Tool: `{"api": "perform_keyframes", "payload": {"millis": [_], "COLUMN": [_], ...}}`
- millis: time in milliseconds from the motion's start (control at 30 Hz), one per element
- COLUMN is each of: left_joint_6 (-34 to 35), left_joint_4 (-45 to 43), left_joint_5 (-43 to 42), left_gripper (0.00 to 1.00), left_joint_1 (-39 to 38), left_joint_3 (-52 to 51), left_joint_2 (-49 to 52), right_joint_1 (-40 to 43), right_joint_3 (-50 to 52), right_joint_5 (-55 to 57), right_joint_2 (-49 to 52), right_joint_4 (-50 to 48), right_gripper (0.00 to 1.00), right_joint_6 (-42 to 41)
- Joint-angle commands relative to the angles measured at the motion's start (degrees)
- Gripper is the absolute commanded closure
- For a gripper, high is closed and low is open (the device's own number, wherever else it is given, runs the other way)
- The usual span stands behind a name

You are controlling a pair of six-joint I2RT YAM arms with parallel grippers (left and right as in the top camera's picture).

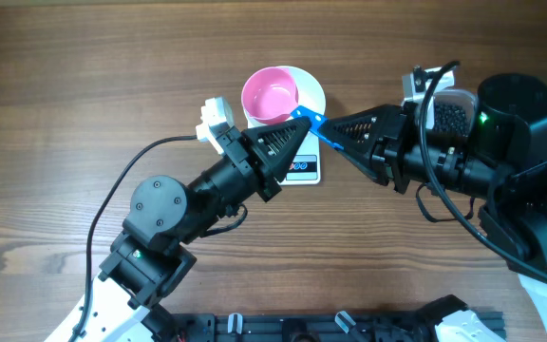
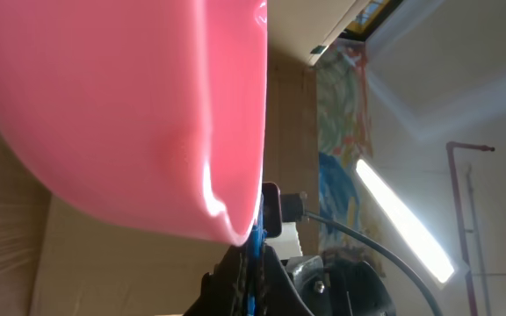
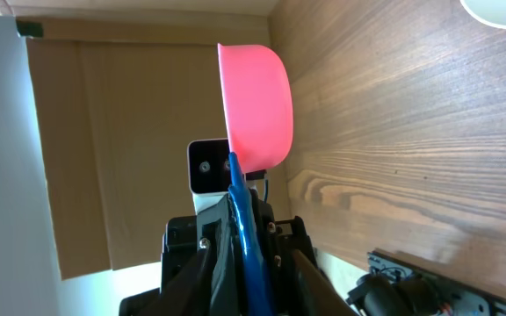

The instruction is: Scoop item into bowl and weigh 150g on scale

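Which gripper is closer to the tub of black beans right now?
Right. The right gripper lies between the tub of beans and the pink scoop, its arm passing the tub. The left gripper is farther, on the other side of its handle.

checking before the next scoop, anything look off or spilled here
No spill shows. One oddity: the left pincer and right pincer both crowd the blue handle of the pink scoop above the white bowl, and the scoop looks empty.
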State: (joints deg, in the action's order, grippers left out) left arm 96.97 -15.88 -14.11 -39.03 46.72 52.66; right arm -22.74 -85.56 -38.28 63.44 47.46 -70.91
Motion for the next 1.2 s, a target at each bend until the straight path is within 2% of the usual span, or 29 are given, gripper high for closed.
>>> {"api": "perform_keyframes", "payload": {"millis": [0,367,633,1167], "left_joint_6": [-0.5,-0.5,-0.5,-0.5], "left_joint_4": [-0.2,-1.8,-2.8,-2.8], "left_joint_5": [1.6,1.6,1.3,1.1], "left_gripper": [0.96,0.96,0.96,0.96], "left_joint_1": [0.3,0.3,0.3,0.3], "left_joint_3": [0.2,0.2,0.2,0.2], "left_joint_2": [0.2,0.2,0.2,0.4], "right_joint_1": [-0.3,-0.3,-0.3,-0.3], "right_joint_3": [-1.0,-1.1,-1.1,-1.1], "right_joint_5": [0.9,0.7,0.7,-1.1], "right_joint_2": [0.1,0.1,0.1,0.1], "right_joint_4": [-0.5,-0.5,-0.6,-3.2], "right_gripper": [0.75,0.73,0.69,0.69], "right_joint_6": [-1.3,-1.3,-1.3,-2.8]}}
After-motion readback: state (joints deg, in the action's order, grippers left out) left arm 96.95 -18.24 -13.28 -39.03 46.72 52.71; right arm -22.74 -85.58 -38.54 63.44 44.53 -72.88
